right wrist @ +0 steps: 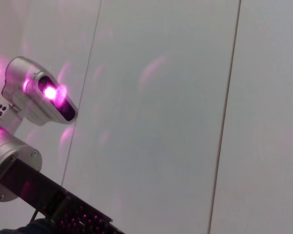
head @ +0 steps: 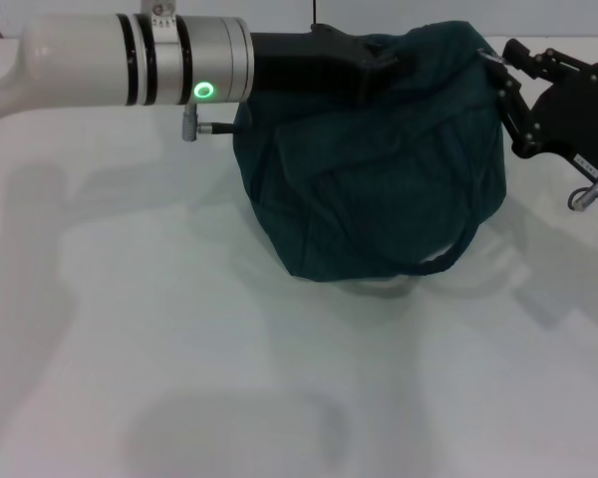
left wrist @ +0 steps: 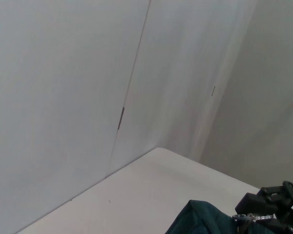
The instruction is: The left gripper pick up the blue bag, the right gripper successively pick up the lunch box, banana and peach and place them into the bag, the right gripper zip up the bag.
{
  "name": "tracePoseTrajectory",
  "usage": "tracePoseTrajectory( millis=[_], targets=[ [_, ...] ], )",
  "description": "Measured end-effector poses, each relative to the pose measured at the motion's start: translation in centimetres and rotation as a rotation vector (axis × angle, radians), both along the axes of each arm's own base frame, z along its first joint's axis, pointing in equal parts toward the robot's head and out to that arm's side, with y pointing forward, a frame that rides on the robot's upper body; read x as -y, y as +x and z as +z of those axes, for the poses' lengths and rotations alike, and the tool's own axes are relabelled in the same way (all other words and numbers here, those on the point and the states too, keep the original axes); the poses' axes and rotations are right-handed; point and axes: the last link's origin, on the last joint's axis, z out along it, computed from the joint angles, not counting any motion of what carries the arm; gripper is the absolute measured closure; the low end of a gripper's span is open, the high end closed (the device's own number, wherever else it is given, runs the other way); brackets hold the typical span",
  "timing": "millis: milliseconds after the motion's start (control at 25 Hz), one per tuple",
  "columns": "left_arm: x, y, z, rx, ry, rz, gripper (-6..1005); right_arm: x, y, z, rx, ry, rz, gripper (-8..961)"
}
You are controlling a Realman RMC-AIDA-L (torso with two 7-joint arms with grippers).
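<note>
The blue bag point(head: 369, 169) sits bulging on the white table at the far middle. My left gripper point(head: 387, 55) reaches in from the left and is shut on the gathered fabric at the bag's top. My right gripper point(head: 500, 68) is at the bag's top right corner, part open at the small metal zipper pull point(head: 493, 58). The left wrist view shows a corner of the bag point(left wrist: 195, 222) and the right gripper point(left wrist: 251, 220) at the pull. The lunch box, banana and peach are out of view.
The white table point(head: 229, 378) spreads in front of the bag. A bag strap point(head: 448, 257) loops down at the bag's front right. White wall panels point(left wrist: 88, 97) stand behind the table. The left arm's silver wrist point(right wrist: 19, 165) shows in the right wrist view.
</note>
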Motion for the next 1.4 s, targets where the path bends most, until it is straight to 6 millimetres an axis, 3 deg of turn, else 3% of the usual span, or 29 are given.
tracePoseTrajectory(
  millis=[280, 480, 720, 1080, 1400],
  targets=[
    [0.0, 0.1, 0.0, 0.001, 0.004, -0.007, 850, 0.0, 0.4, -0.1, 0.006, -0.007, -0.02, 781],
    [0.1, 0.1, -0.1, 0.0, 0.006, -0.016, 845, -0.1, 1.1, 0.2, -0.019, 0.002, -0.069, 893],
    [0.1, -0.2, 0.0, 0.0, 0.007, -0.006, 840, 0.6, 2.9, 1.1, -0.084, 0.015, -0.156, 939],
    [0.1, -0.3, 0.1, -0.003, 0.011, -0.007, 832, 1.0, 5.4, 0.5, -0.13, -0.076, -0.309, 937],
    [0.1, -0.2, 0.1, 0.024, 0.015, -0.001, 824, 0.9, 5.8, 0.1, -0.137, -0.126, -0.346, 900]
  ],
)
